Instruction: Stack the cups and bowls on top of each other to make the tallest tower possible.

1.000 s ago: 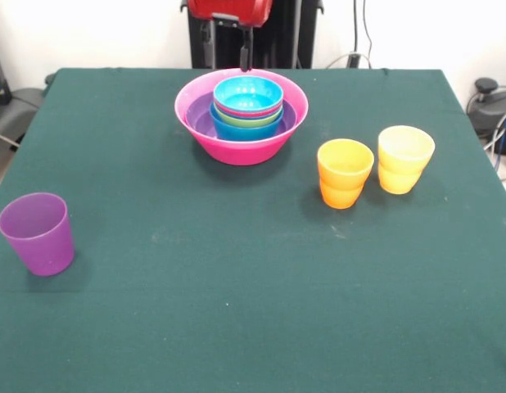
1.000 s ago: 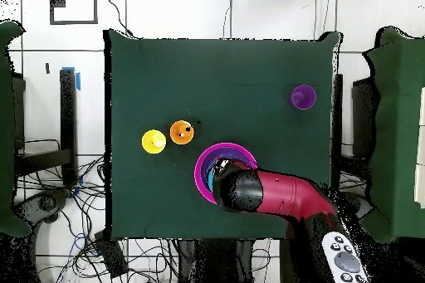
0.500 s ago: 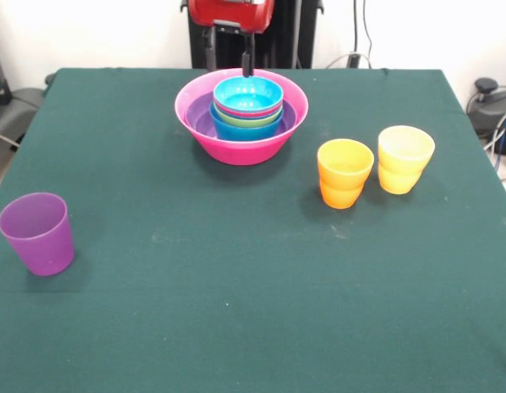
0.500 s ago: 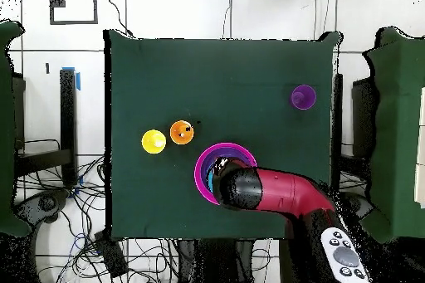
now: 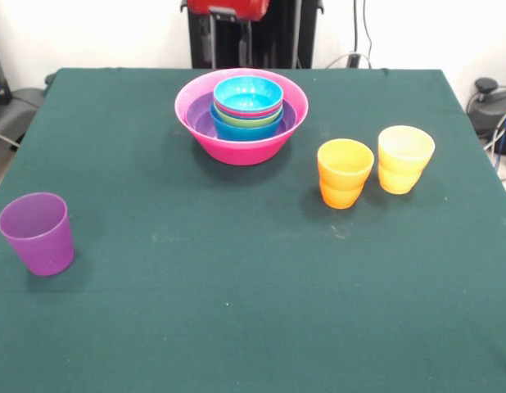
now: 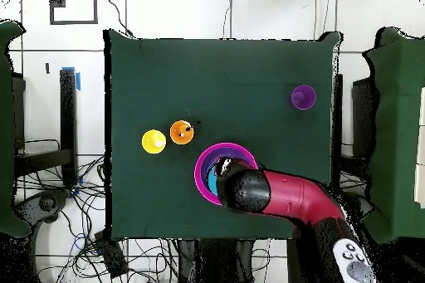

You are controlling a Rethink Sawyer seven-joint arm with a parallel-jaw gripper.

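– What can't we make out?
– The gripper (image 5: 228, 8) is cut off by the front view's top edge, though its open fingers still show.
– And from overhead?
– The arm (image 6: 278, 198) covers half the tower (image 6: 207, 166), hiding the inner bowls.

Green-clothed table (image 5: 237, 311) bears the hot-pink bowl (image 5: 241, 143) and purple cup (image 5: 38, 232), orange cup (image 5: 345, 173), yellow cup (image 5: 404, 159)

Nested bowls (image 5: 246, 105) sit upper centre, orange cup (image 5: 345, 173) beside yellow cup (image 5: 404, 159) at right, purple cup (image 5: 38, 233) alone lower left.
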